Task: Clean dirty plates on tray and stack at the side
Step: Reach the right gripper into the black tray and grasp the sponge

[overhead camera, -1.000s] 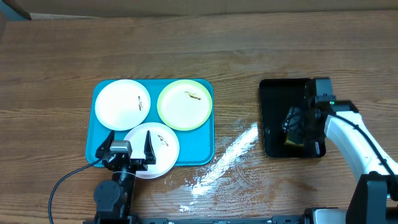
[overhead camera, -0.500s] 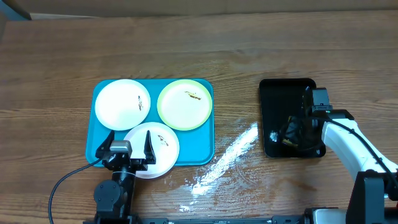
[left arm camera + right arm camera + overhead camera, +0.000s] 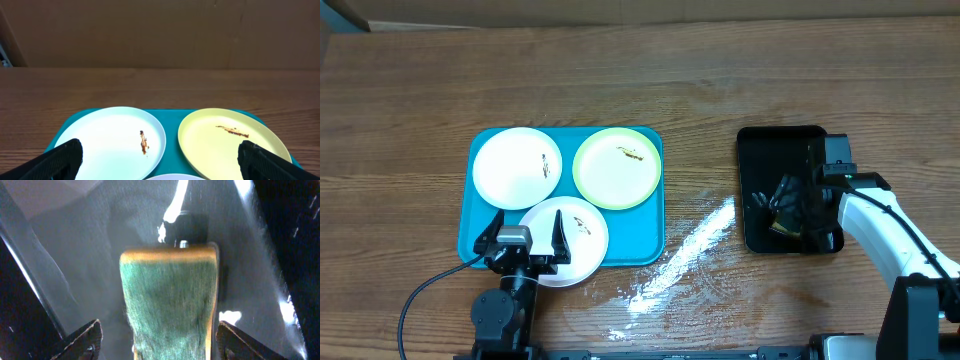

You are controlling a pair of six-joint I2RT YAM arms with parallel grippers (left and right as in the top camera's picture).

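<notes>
**Step in hand:** fetching the cleaning tool; no plate is being wiped yet.

**Task items:** The tray (image 3: 642, 242) lies on the desk (image 3: 700, 80), left of centre. All three plates are on it: white plate (image 3: 516, 167) far left, green plate (image 3: 617, 168) far right, near plate (image 3: 582, 238) at the near rim. Each shows dark specks. No stack is seen at the side.

**Left hand** (image 3: 525, 236): spread wide and holding nothing. It hovers at the tray's near edge, over the near plate.

**Right hand** (image 3: 160, 340): well to the right, low over the black tray (image 3: 765, 150). Its fingers (image 3: 85, 337) stand apart on either side of a sponge (image 3: 170, 295) with its green side up. A gap shows on the left side; the right side looks close to touching. Nothing is judged to be pinched.

**Next move, as judged:** press the fingers onto the sponge's long sides, lift it clear of the black tray, and carry it left to a dirty plate. The left hand is placed to steady or take the near plate.
</notes>
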